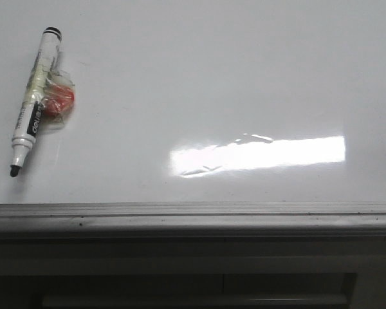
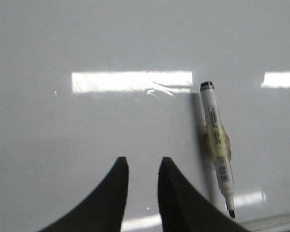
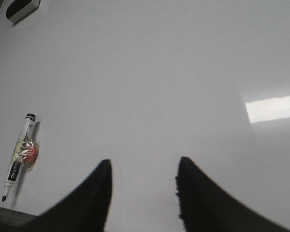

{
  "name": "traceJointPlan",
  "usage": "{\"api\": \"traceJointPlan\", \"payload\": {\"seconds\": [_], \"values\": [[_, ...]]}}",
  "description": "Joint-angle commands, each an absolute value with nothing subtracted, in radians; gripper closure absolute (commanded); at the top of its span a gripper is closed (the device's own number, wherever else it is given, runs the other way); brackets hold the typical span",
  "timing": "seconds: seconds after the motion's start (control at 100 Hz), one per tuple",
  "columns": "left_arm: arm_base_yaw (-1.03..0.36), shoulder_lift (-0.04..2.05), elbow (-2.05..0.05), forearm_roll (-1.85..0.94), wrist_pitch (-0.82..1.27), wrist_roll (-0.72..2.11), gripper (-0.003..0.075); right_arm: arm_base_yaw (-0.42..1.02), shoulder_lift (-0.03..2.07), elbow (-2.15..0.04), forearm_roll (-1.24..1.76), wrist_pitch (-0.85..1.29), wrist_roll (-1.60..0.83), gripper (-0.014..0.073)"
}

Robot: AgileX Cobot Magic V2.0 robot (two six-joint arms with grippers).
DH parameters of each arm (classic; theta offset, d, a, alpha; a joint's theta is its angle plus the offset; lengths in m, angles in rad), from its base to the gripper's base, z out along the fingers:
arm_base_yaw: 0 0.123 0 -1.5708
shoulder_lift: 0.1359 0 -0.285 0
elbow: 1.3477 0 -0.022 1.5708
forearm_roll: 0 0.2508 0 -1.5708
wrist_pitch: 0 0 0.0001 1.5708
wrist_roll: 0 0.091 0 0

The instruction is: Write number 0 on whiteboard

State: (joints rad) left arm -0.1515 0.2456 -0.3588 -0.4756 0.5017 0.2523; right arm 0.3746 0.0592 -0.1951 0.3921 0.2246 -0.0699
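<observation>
The whiteboard point(image 1: 199, 77) point(image 2: 111, 43) point(image 3: 159, 63) is glossy white and bears no drawn line that I can see; the number 0 does not show. A white marker point(image 1: 33, 96) point(image 2: 217, 145) point(image 3: 18, 162) with a black end cap, uncapped black tip and a red lump taped to its barrel lies flat on the board at the front view's left. My left gripper point(image 2: 142, 162) hovers beside the marker, open and holding nothing. My right gripper point(image 3: 144, 164) is open wider over bare board, the marker well off to one side. Neither gripper appears in the front view.
The board's grey metal frame edge point(image 1: 193, 215) runs along the near side, with dark space below it. Bright glare patches point(image 1: 257, 153) reflect on the board. A dark object point(image 3: 21, 8) sits at one far corner in the right wrist view.
</observation>
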Motion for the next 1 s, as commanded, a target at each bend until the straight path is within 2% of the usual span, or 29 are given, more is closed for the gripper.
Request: {"api": "traceJointPlan", "payload": {"seconds": [0.0, 0.08, 0.35, 0.57, 0.85, 0.92, 0.99], "values": [[-0.156, 0.412, -0.499, -0.473, 0.571, 0.299, 0.0410, 0.376, 0.123, -0.260, 0.381, 0.179, -0.079, 0.0126], [-0.170, 0.548, -0.583, -0.492, 0.650, 0.310, 0.0355, 0.376, 0.166, -0.276, 0.381, 0.178, -0.079, 0.0131], [-0.351, 0.846, -0.724, -0.512, 0.701, 0.310, 0.0356, 0.376, 0.230, -0.281, 0.379, 0.186, -0.079, 0.0151], [-0.485, 0.971, -0.731, -0.510, 0.589, 0.212, 0.0358, 0.376, 0.230, -0.281, 0.379, 0.187, -0.079, 0.0151], [-0.499, 1.122, -0.731, -0.510, 0.529, 0.212, 0.0444, 0.376, 0.230, -0.281, 0.379, 0.196, -0.079, 0.0151], [-0.499, 1.145, -0.731, -0.510, 0.531, 0.214, 0.0521, 0.376, 0.230, -0.281, 0.379, 0.196, -0.079, 0.0151], [-0.499, 1.158, -0.731, -0.500, 0.535, 0.221, 0.0638, 0.376, 0.230, -0.283, 0.379, 0.198, -0.079, 0.0151]]}}
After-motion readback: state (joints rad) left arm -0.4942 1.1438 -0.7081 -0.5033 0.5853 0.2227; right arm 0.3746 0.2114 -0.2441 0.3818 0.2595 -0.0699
